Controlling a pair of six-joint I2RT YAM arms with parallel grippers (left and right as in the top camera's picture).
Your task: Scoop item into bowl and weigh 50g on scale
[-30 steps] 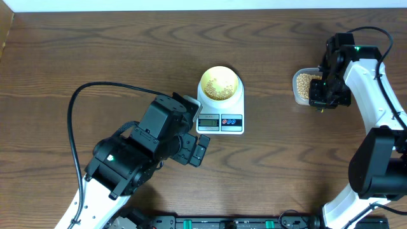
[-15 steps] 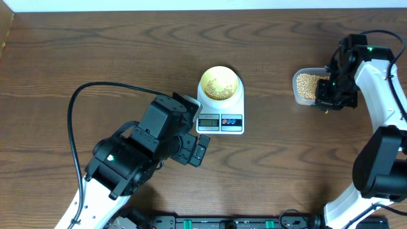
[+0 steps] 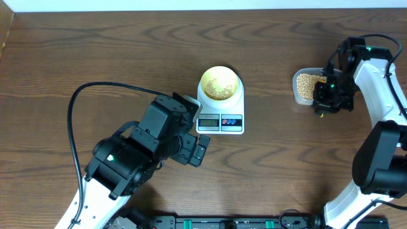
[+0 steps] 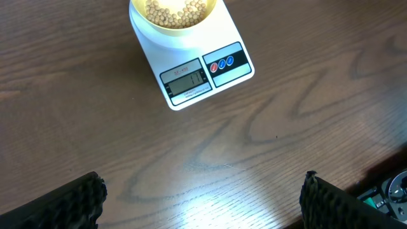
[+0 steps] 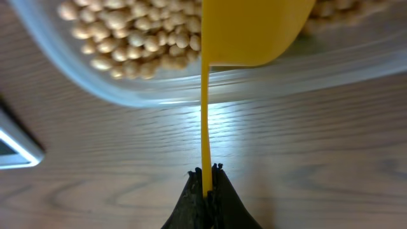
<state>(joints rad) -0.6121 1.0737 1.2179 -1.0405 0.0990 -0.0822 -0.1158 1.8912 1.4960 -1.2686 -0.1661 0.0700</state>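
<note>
The cream bowl [image 3: 220, 83] sits on the white scale [image 3: 220, 121] at the table's middle and holds beans [image 3: 220, 86]. Bowl [image 4: 175, 19], beans [image 4: 175, 9] and scale [image 4: 206, 70] also show in the left wrist view. More beans [image 3: 306, 83] fill a clear tub [image 3: 296, 94] at the right, seen close in the right wrist view [image 5: 127, 38]. My right gripper [image 5: 206, 173] is shut on the handle of a yellow measuring spoon [image 5: 248, 32]; the spoon's cup hangs over the tub. My left gripper [image 4: 200, 197] is open and empty, in front of the scale.
The tub's rim [image 5: 210, 86] lies under the spoon. The right arm [image 3: 375, 76] stands beside the tub. The left arm [image 3: 137, 152] and its black cable [image 3: 76, 114] cover the front left. A black rail [image 3: 229, 222] runs along the front edge.
My right gripper shifted rightward, then slightly back toward the tub's near right corner, keeping the spoon. The left arm, bowl and scale have not moved.
</note>
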